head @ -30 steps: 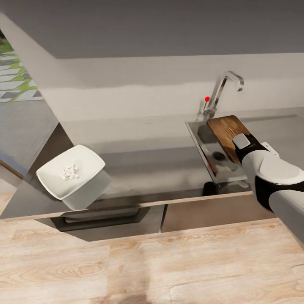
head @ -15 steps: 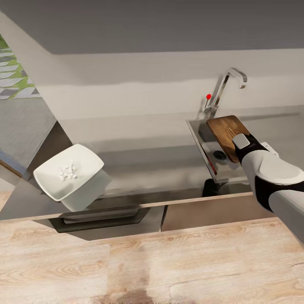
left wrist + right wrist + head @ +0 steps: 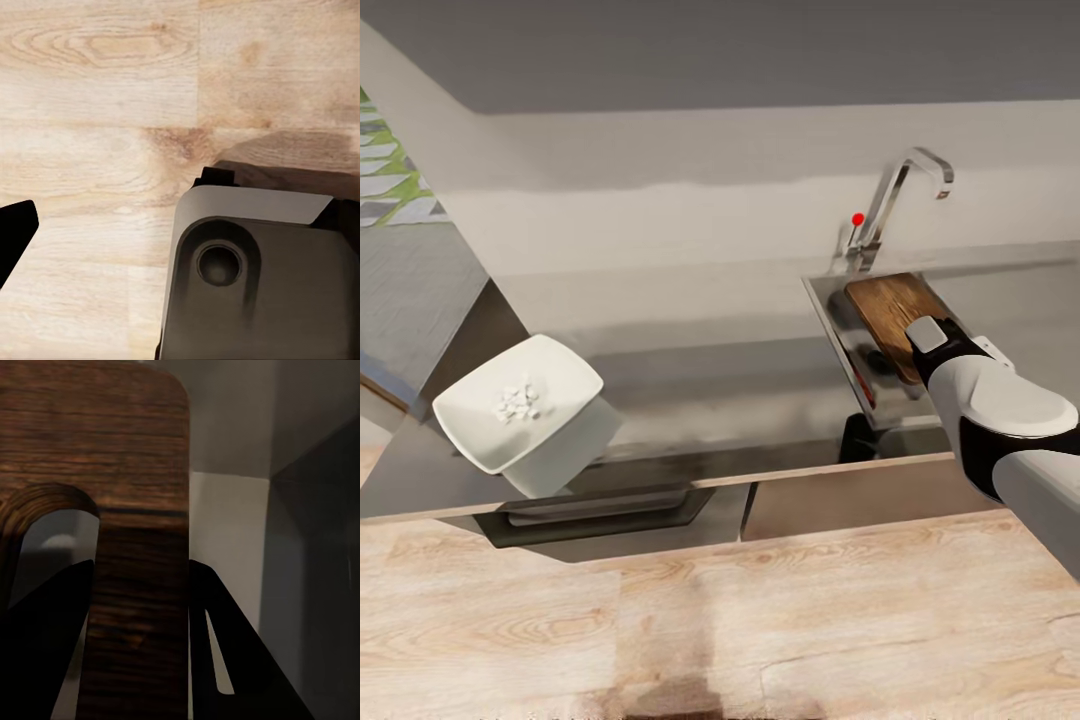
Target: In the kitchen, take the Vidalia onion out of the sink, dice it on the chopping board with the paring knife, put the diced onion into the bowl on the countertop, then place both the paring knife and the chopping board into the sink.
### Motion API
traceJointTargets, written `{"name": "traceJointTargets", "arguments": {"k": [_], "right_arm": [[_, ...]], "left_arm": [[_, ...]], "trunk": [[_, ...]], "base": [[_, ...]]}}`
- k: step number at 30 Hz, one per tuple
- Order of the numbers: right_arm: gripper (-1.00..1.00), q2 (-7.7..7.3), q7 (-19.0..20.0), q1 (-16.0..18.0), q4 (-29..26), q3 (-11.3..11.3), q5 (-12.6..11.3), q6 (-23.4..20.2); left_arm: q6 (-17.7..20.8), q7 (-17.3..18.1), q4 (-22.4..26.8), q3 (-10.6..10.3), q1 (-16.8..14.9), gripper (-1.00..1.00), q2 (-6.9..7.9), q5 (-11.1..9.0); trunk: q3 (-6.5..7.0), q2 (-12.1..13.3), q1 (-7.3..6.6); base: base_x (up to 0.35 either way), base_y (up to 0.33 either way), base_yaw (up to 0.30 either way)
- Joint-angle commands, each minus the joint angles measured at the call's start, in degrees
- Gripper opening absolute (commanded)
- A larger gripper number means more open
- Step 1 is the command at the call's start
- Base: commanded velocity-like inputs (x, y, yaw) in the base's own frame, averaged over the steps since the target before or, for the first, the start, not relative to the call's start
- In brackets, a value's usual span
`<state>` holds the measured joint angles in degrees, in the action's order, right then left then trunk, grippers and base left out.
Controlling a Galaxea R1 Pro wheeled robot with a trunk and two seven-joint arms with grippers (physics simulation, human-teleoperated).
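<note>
The brown chopping board (image 3: 882, 308) lies tilted inside the steel sink (image 3: 826, 318), under the chrome faucet (image 3: 901, 185). My right arm reaches over the sink's front edge. In the right wrist view my right gripper (image 3: 139, 634) is shut on the board's (image 3: 112, 450) edge beside its handle slot, one dark finger (image 3: 225, 652) in the slot and the other against the board's outer edge. A thin red streak (image 3: 863, 387) runs along the sink's inner wall; I cannot tell whether it is the paring knife. The white bowl (image 3: 560, 375) holds diced onion (image 3: 515, 402) at the countertop's (image 3: 710, 390) left end. One dark left fingertip (image 3: 13, 234) shows over the floor.
Dark cabinets with a black handle (image 3: 600, 505) sit below the counter's pale edge. Light wooden floor (image 3: 660, 620) fills the foreground. A grey part of my own body (image 3: 255, 277) shows in the left wrist view. A pale wall backs the counter.
The board has dropped lower into the basin, from over the sink's rear rim to inside it. The head camera has shifted slightly, sliding the bowl left and the faucet right in the picture.
</note>
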<state>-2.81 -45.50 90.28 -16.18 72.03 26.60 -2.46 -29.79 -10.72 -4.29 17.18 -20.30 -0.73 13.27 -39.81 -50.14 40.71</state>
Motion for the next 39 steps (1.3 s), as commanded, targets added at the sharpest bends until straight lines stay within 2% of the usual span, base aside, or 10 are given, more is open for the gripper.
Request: {"name": "traceJointTargets", "arguments": {"k": [1, 24, 39], "right_arm": [[-1.0, 0.04, -0.1, 0.1, 0.0, 0.3, 0.6, -0.3], [-1.0, 0.09, -0.2, 0.1, 0.0, 0.3, 0.6, -0.3], [-1.0, 0.09, -0.2, 0.1, 0.0, 0.3, 0.6, -0.3]], "left_arm": [[-0.3, -0.4, -0.2, 0.3, -0.1, 1.0, 0.02, 0.6], [-0.3, -0.5, -0.3, 0.3, -0.1, 1.0, 0.03, 0.6], [-0.3, -0.4, -0.3, 0.3, -0.1, 1.0, 0.03, 0.6]], "trunk": [[-0.1, 0.0, 0.01], [-0.22, 0.0, 0.01], [-1.32, 0.0, 0.01]], "base": [[0.006, 0.0, 0.0], [0.037, -0.016, 0.0], [0.0, 0.0, 0.085]]}}
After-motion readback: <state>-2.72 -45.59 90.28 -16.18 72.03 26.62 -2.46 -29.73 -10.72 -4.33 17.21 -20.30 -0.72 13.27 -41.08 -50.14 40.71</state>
